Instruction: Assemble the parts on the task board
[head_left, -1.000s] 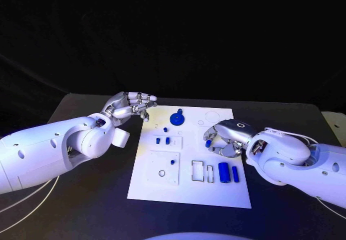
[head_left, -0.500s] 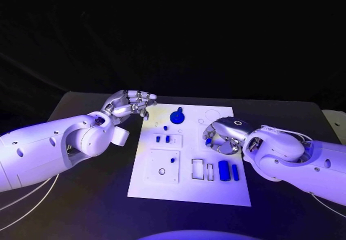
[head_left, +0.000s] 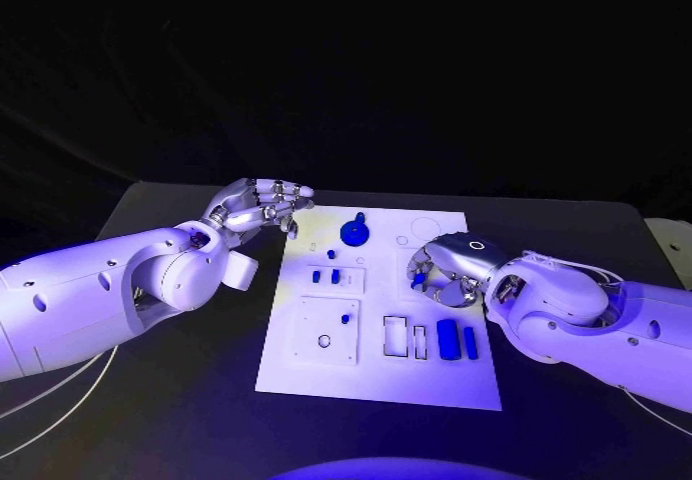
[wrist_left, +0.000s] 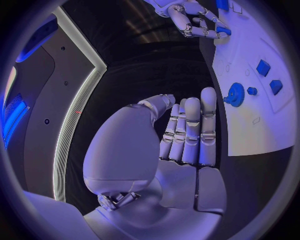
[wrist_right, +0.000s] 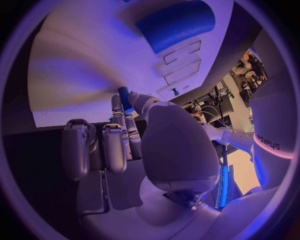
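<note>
While the right hand (head_left: 444, 272) pinched a small blue peg (wrist_right: 124, 98) above the white board (head_left: 378, 385), it needed lowering upright; the left hand (head_left: 264, 209) hovered empty, fingers partly open.

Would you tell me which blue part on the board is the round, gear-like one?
It is the blue disc at the far end of the task board; the other loose blue parts are small blocks and cylinders.

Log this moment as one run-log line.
task: assembly | right hand: holds small blue part over task board | left hand: empty, fingers curled, beside board's far left corner | gear: on board
</note>
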